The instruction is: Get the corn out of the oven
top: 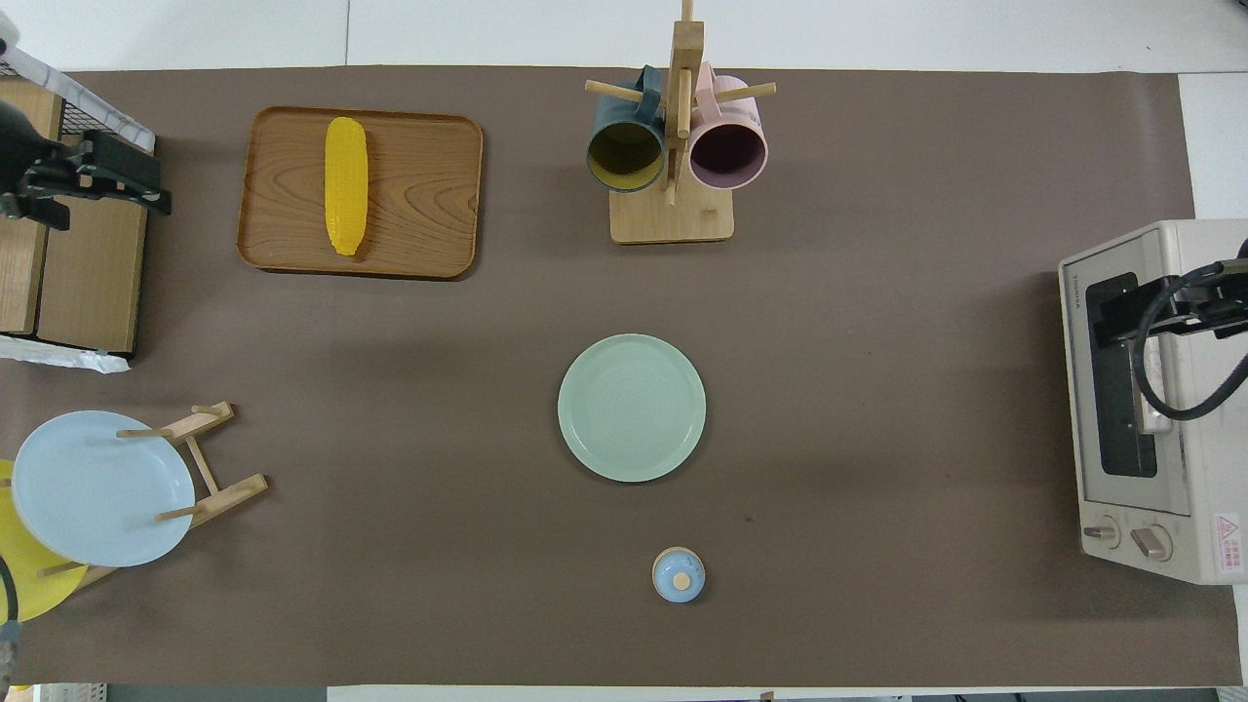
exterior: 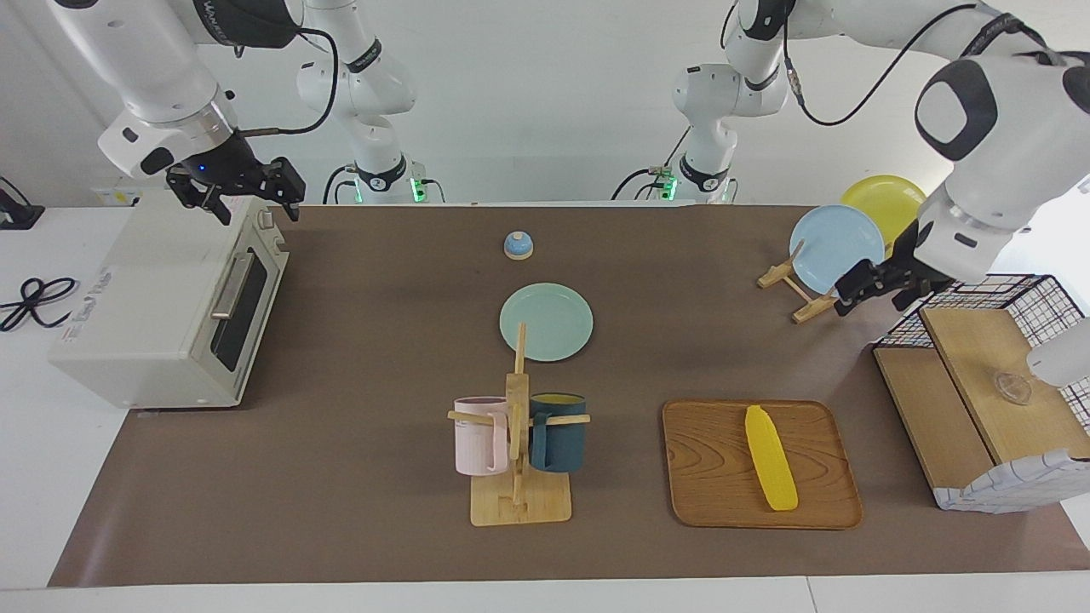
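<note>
The yellow corn (exterior: pixel 771 457) (top: pixel 345 185) lies on a wooden tray (exterior: pixel 707 477) (top: pixel 429 195) toward the left arm's end of the table, farther from the robots than the mint plate. The cream-white oven (exterior: pixel 145 315) (top: pixel 1209 468) stands at the right arm's end with its dark glass door (exterior: pixel 243 311) (top: pixel 1121 419) shut. My right gripper (exterior: pixel 247 200) (top: pixel 1121 312) hovers open and empty over the oven's top edge. My left gripper (exterior: pixel 877 294) (top: pixel 117 180) hangs open and empty by the wire basket, beside the plate rack.
A mint plate (exterior: pixel 546 322) (top: pixel 632 408) lies mid-table. A mug rack (exterior: pixel 518 426) (top: pixel 673 146) holds a pink mug and a dark blue mug. A small blue bell (exterior: pixel 519 245) sits nearer the robots. A rack holds blue (exterior: pixel 836 247) and yellow plates. A wire basket (exterior: pixel 1056 298) holds wooden shelves.
</note>
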`<state>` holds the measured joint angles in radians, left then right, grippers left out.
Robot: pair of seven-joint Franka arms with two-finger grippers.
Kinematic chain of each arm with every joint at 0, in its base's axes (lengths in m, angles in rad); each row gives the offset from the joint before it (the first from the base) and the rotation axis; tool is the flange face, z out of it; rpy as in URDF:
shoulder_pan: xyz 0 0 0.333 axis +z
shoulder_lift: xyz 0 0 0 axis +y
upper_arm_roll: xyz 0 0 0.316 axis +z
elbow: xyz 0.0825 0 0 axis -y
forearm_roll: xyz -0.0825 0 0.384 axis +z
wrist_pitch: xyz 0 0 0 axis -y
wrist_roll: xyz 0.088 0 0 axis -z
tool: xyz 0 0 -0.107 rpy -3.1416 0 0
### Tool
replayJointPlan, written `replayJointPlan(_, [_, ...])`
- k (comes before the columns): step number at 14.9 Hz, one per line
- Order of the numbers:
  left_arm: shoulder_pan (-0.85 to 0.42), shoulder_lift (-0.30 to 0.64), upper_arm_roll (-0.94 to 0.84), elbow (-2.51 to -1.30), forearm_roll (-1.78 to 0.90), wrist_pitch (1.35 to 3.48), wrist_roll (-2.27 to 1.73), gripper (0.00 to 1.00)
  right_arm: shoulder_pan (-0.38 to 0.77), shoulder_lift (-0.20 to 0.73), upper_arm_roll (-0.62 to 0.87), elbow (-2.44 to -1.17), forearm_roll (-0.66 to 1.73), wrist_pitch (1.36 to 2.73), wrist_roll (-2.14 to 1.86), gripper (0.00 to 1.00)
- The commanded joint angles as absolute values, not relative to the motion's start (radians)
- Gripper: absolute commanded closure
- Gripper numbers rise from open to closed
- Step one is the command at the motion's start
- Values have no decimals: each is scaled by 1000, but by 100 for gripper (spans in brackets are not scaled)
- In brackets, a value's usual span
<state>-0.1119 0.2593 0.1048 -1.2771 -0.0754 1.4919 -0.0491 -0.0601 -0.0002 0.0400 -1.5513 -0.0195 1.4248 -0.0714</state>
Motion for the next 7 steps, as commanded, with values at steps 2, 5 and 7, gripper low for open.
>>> replayJointPlan(2, [-127,125,110,-1327,-35,1347,-71,0,-71,-23,43,-1600,-11,1473,-55,0])
replayJointPlan(5, [-121,26,107,-1397,-22,1302,-69,0,-71,-23,43,-1597,-12,1470,-55,0])
replayJointPlan(7, [-103,-87,101,-1529,-20,1322,-61,0,-71,-21,43,-1595,-14,1468,-55,0])
